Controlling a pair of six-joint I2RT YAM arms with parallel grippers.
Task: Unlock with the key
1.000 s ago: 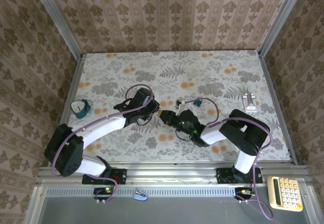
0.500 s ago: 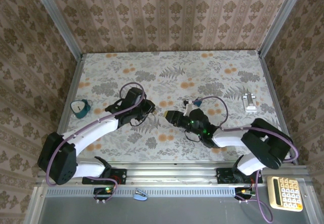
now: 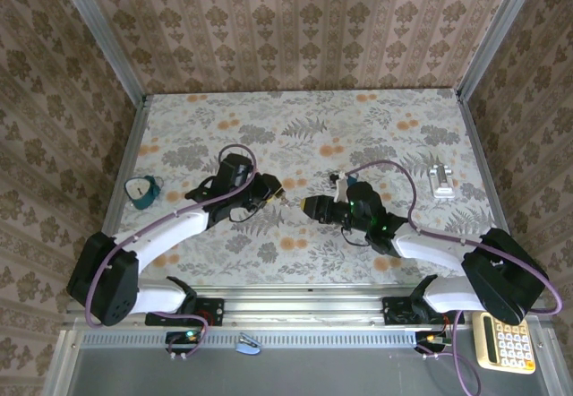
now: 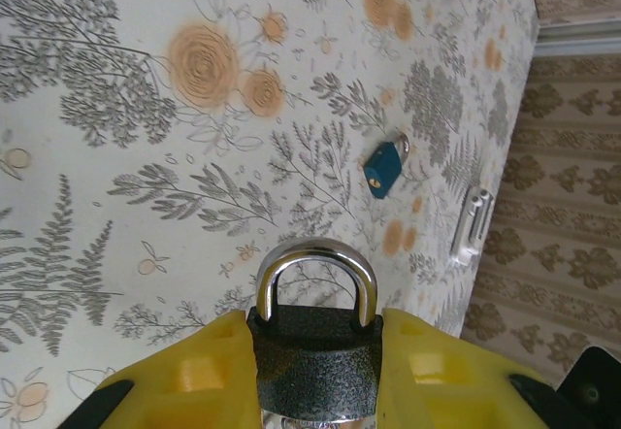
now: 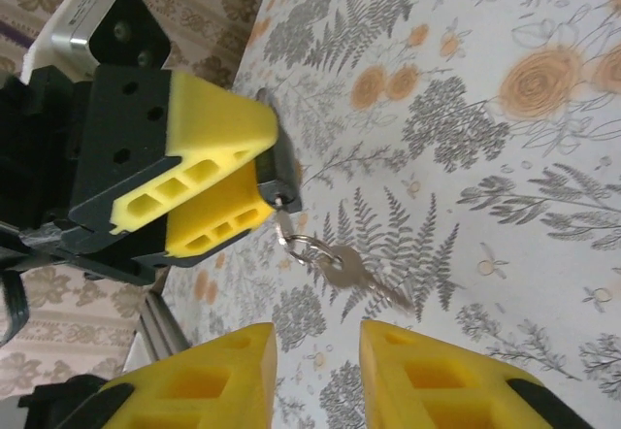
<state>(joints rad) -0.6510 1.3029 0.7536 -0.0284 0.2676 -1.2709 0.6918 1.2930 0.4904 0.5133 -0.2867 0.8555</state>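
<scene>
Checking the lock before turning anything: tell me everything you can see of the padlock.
The padlock has a dark, grainy body and a shiny chrome shackle, both legs seated, so it looks locked. The left gripper clamps its body between yellow fingers, shackle pointing out past the fingertips. A key sits in its keyhole end, with a ring and second key dangling.

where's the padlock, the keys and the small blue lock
padlock [image 4: 312, 351], left wrist view, on its dark body just below the shackle
keys [image 5: 340, 270], right wrist view, on the head of the key dangling from the ring
blue lock [image 4: 384, 168], left wrist view, on its blue body
</scene>
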